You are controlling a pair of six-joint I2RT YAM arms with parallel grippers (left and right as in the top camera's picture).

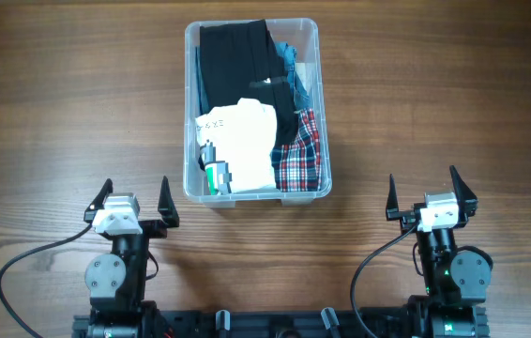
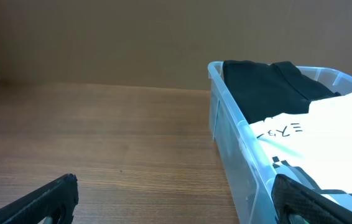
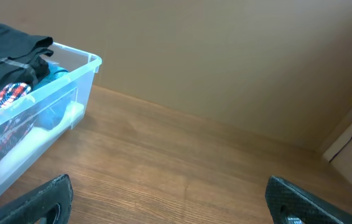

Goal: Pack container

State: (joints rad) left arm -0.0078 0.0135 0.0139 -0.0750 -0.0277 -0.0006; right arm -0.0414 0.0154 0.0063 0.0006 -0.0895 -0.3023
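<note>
**Container.** The container (image 1: 191,122) is a clear rectangular plastic bin with rounded corners and a thick rim. It stands upright at the middle of the table (image 1: 59,113), with its long side running from the near edge toward the far edge. It is filled with folded clothing. From left to right, the contents are:
- a small green-and-white item (image 1: 217,176) against the left wall at the near end;
- a white garment (image 1: 245,141) with dark printed marks, covering the near half;
- a black garment (image 1: 233,61) covering the far half;
- a blue garment (image 1: 295,77) along the right wall;
- a red plaid garment (image 1: 301,155) in the near right corner.

**Position relative to the grippers.** The left gripper (image 1: 136,185) sits toward the near edge, left of the container's near left corner, close to it but apart. Its fingers (image 2: 45,202) are spread wide and hold nothing. In the left wrist view the container's left wall fills the right side. The right gripper (image 1: 422,178) sits toward the near edge, right of the container and well apart from it. Its fingers (image 3: 39,199) are also spread wide and hold nothing. In the right wrist view the container shows at the left.

**Surface and room.** The table has a dark brown wood-grain top. A black cable (image 1: 22,268) loops beside the left arm base. A plain tan wall (image 2: 101,37) rises behind the far edge.
</note>
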